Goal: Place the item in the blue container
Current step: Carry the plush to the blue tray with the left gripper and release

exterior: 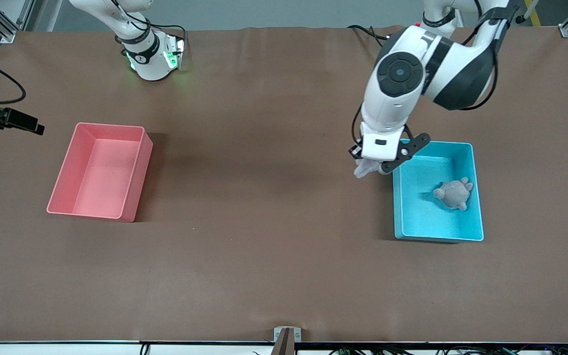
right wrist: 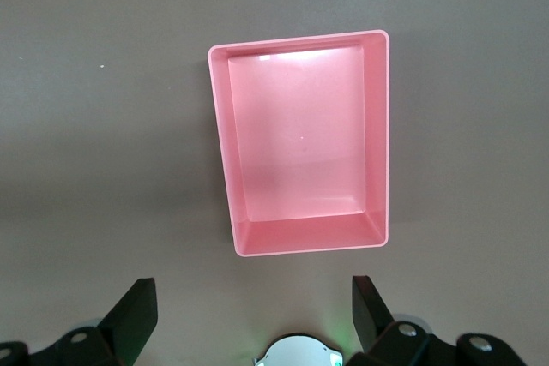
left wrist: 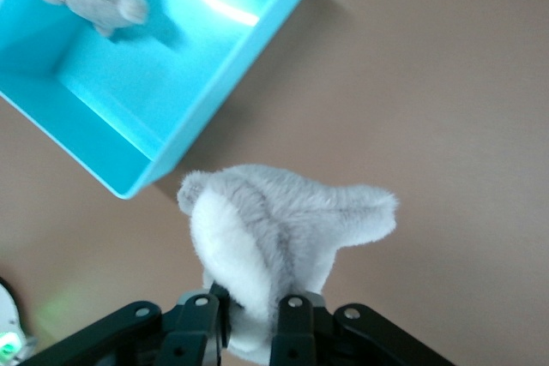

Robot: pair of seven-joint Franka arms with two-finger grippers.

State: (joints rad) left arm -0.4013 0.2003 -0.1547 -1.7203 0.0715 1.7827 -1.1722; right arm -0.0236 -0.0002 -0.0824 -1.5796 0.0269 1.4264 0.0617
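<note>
The left gripper is clamped on a grey-and-white plush toy and hangs over the brown surface, just beside a corner of the blue container. A second grey plush lies inside that container. The right gripper waits with its fingers spread wide and empty, above the pink bin.

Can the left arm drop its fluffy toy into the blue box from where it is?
Probably yes. The left gripper, shut on the grey-and-white plush, hangs just beside the blue container's open rim, with nothing between; one plush turtle leaves room inside.
</note>
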